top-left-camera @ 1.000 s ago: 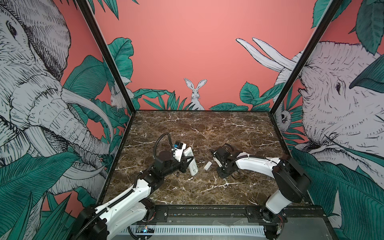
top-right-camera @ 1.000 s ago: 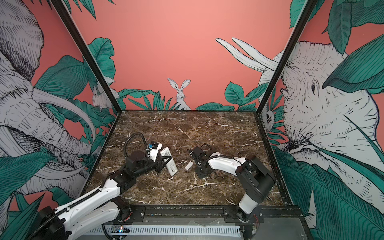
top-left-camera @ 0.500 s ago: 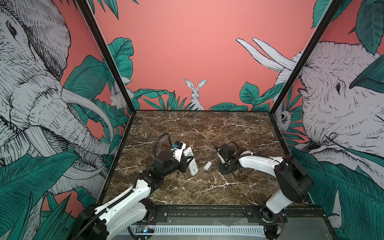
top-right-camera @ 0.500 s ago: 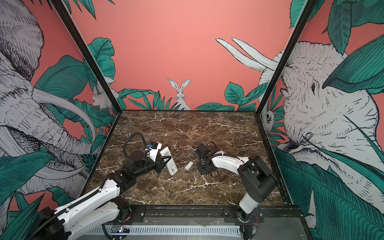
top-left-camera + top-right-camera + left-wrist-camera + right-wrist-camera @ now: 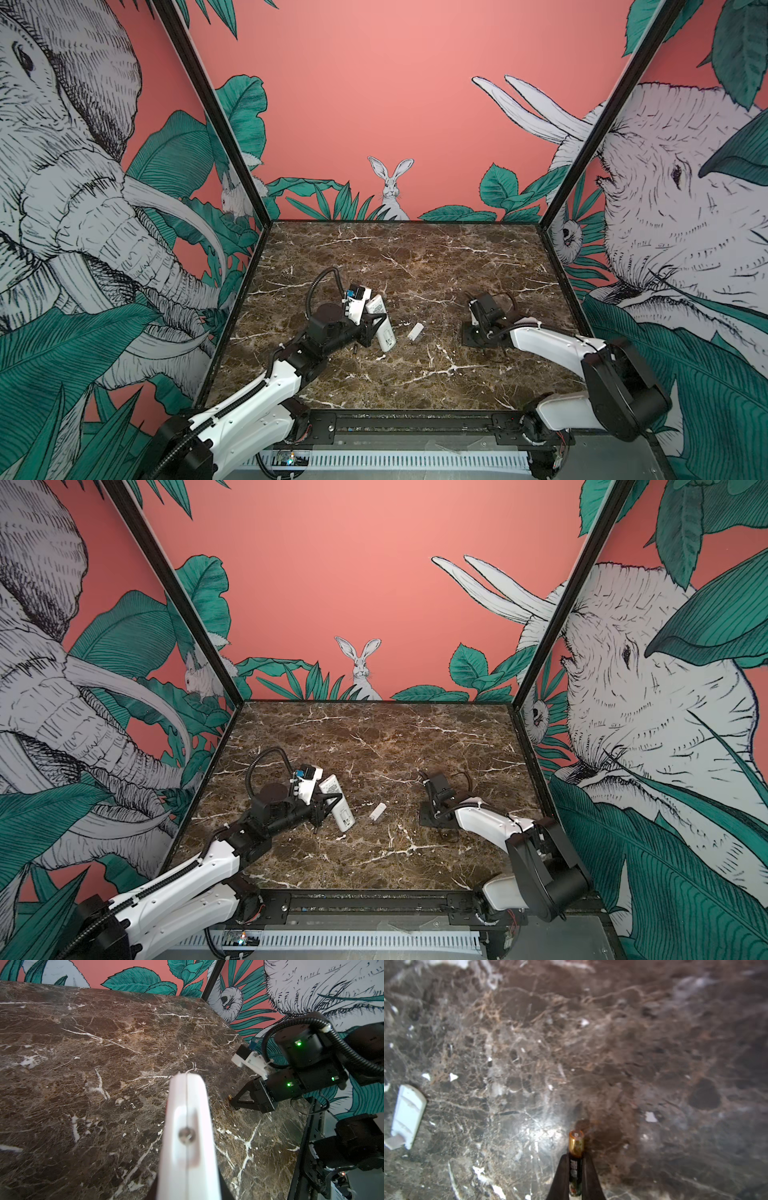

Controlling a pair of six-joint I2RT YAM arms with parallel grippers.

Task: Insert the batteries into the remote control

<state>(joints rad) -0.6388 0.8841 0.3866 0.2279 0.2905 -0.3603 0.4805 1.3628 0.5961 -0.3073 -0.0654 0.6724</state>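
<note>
A brown marble tabletop (image 5: 415, 257) veined in white carries everything, with a black rail (image 5: 415, 417) along its front edge. A short white plastic cover (image 5: 415, 331) lies flat on it, about midway across the front half. The right wrist view shows it ridged face up. Left of it lies a tiny dark sliver (image 5: 356, 347), too small to name.

The right hand (image 5: 473, 337) has moved to the right, away from the small white battery cover (image 5: 415, 331), so the gap between them is wider in both top views. Its fingers (image 5: 589, 1176) have closed further and now pinch a battery (image 5: 576, 1159), whose gold end sticks out.
</note>
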